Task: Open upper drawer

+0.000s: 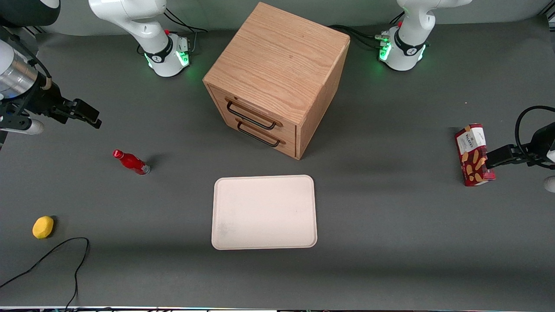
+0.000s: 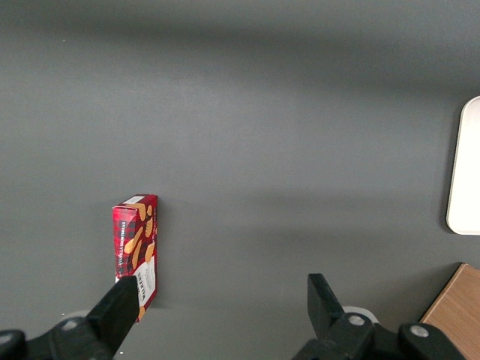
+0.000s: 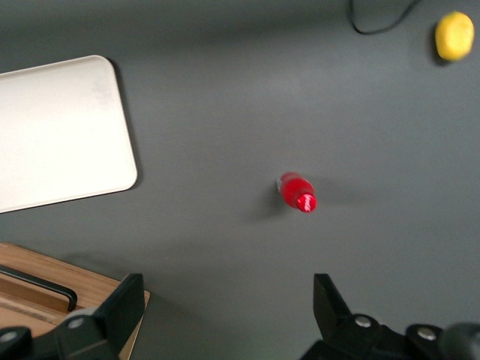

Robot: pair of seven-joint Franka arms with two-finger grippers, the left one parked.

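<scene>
Upper drawer (image 1: 243, 105): light oak, closed flush in the boxy cabinet (image 1: 279, 60), thin black wire handle (image 1: 250, 117), directly above the lower drawer (image 1: 264, 139). End effector (image 1: 84, 115): fingers spread wide, empty, above the grey matte surface (image 1: 390, 225) toward the working arm's end. Red bottle (image 1: 131, 162) stands at its 5 o'clock. Cream rounded tray (image 1: 264, 212) lies nearer the camera than the cabinet. Nothing blocks the drawer front.

You see a light-oak cabinet (image 1: 277, 65) with streaky grain, upper drawer (image 1: 256, 113) with black handle, black gripper (image 1: 84, 113) well off toward the working arm's end, cream tray (image 1: 264, 212), red bottle (image 1: 131, 162), yellow ball (image 1: 43, 227), red tartan box (image 1: 473, 154), grey table (image 1: 390, 238).
</scene>
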